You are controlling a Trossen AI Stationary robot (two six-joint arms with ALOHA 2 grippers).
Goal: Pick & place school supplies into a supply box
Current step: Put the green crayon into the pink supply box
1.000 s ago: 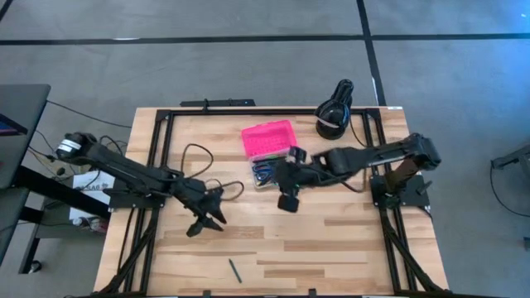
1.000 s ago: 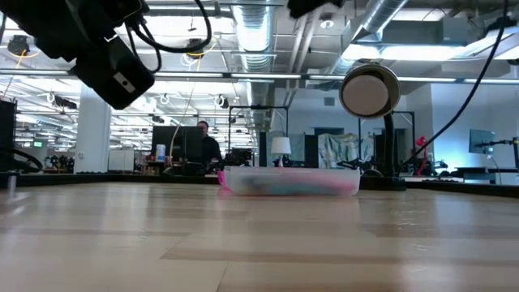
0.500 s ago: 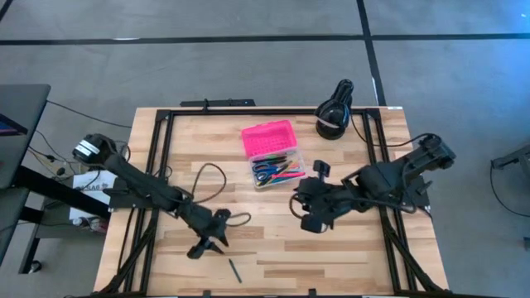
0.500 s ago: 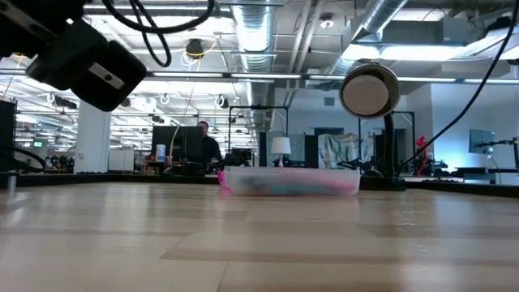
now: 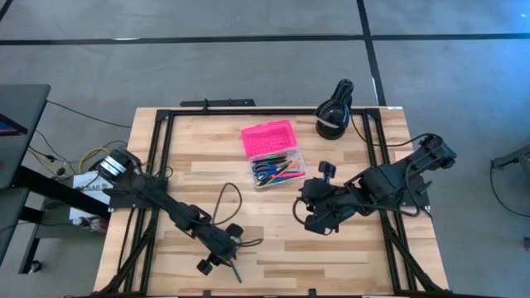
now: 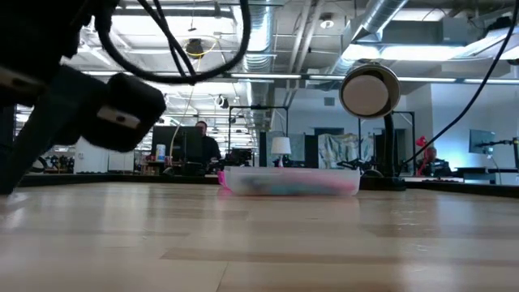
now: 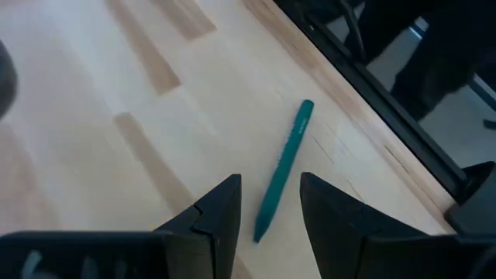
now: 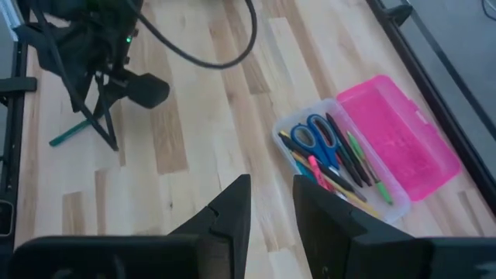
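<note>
A green pen [image 7: 283, 170] lies flat on the wood near the table's front edge, and shows dark in the high view [image 5: 234, 271]. My left gripper [image 7: 270, 211] is open just over it, one finger on either side of the pen's near end, touching nothing that I can see. The supply box stands open at the table's back middle: its pink lid [image 5: 267, 136] lies flat, and its clear base [image 5: 278, 170] holds blue-handled scissors [image 8: 316, 133] and several pens. My right gripper [image 8: 271, 205] hangs open and empty above the table, right of the box.
A black lamp [image 5: 334, 116] stands at the back right, right of the box, with its round head [image 6: 369, 91] high in the low view. A black frame rail [image 7: 372, 101] runs along the table edge beside the pen. Bare wood lies between the two grippers.
My left gripper has swung toward the table's near edge and down, rolling as it went, and now stands over the green pen. My right gripper has drawn back from over the supply box toward the right and near side, then stopped. The box's contents now show.
</note>
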